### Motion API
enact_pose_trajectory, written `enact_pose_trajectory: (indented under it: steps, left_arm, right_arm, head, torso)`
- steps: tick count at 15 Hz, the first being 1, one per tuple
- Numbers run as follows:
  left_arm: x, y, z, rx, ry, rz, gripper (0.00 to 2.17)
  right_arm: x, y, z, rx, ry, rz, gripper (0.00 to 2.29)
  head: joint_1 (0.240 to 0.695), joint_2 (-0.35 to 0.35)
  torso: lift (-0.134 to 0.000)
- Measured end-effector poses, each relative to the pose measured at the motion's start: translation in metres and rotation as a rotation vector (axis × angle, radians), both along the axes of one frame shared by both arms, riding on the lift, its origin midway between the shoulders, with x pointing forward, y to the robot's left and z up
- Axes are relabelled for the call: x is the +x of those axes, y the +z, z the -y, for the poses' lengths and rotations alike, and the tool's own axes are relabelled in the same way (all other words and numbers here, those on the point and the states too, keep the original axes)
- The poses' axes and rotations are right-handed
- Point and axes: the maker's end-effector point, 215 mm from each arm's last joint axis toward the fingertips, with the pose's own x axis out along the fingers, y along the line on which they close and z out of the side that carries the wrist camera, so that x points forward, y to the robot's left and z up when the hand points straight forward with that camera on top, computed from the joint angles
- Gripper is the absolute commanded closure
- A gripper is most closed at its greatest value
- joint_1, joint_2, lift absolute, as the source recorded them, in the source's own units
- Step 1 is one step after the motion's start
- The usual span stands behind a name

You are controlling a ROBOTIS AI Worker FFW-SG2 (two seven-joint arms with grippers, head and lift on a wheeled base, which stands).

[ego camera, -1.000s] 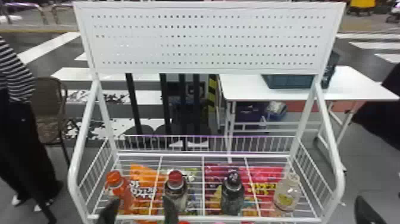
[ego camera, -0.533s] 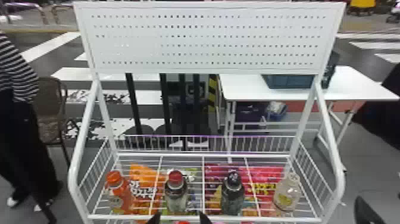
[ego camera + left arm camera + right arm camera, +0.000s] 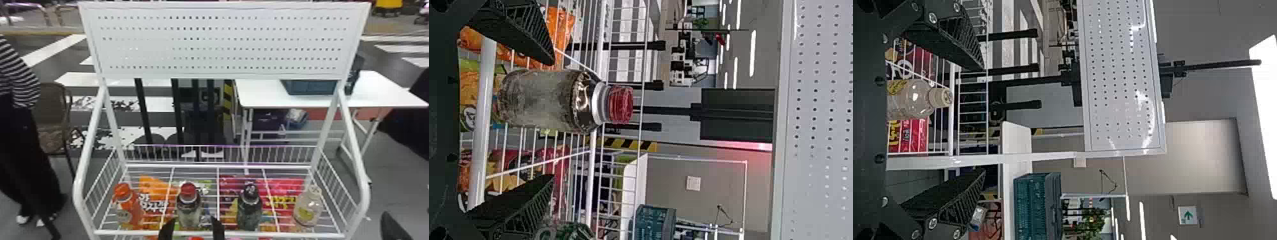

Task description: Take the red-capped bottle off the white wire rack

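The red-capped bottle point(image 3: 189, 204) stands upright on the white wire rack point(image 3: 220, 234), second from the left. My left gripper point(image 3: 192, 229) is at the rack's front edge, its open fingers to either side of the bottle's lower part. In the left wrist view the red-capped bottle point(image 3: 549, 100) lies ahead of and between the spread fingers of my left gripper point(image 3: 551, 120), touching neither. At the head view's lower right corner shows one finger of my right gripper point(image 3: 393, 228); in the right wrist view my right gripper point(image 3: 984, 119) is open and holds nothing.
An orange-capped bottle point(image 3: 127, 207) stands left of the red-capped one; a dark bottle point(image 3: 249, 207) and a pale clear bottle point(image 3: 307, 206) stand to its right. Colourful snack bags point(image 3: 156, 198) show beneath the wires. A perforated white panel point(image 3: 223, 41) rises behind.
My left gripper has moved rightward in the head view, from between the orange-capped and red-capped bottles to in front of the red-capped one. The right gripper looks unmoved.
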Motion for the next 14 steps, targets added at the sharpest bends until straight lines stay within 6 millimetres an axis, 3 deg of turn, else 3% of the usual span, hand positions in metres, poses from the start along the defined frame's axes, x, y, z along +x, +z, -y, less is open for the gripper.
enact_pose_trajectory:
  steps: [3, 12, 13, 14]
  left_arm:
    - [0.018, -0.011, -0.009, 0.024, 0.009, -0.009, 0.08]
    - [0.069, -0.004, -0.027, 0.036, 0.034, 0.005, 0.09]
    - [0.071, -0.005, -0.028, 0.036, 0.035, 0.003, 0.16]
    - [0.072, -0.006, -0.029, 0.037, 0.036, 0.001, 0.39]
  right_arm:
    - [0.0, 0.001, -0.001, -0.002, 0.002, 0.001, 0.17]
    - [-0.001, -0.001, 0.004, -0.015, -0.002, -0.004, 0.17]
    - [0.0, -0.001, 0.004, -0.015, -0.002, -0.003, 0.17]
    - [0.0, -0.001, 0.004, -0.016, -0.002, -0.003, 0.17]
  head:
    - [0.499, 0.0]
    - [0.499, 0.0]
    - [0.499, 0.0]
    - [0.499, 0.0]
  torso:
    - [0.0]
    - [0.0]
    - [0.0]
    - [0.0]
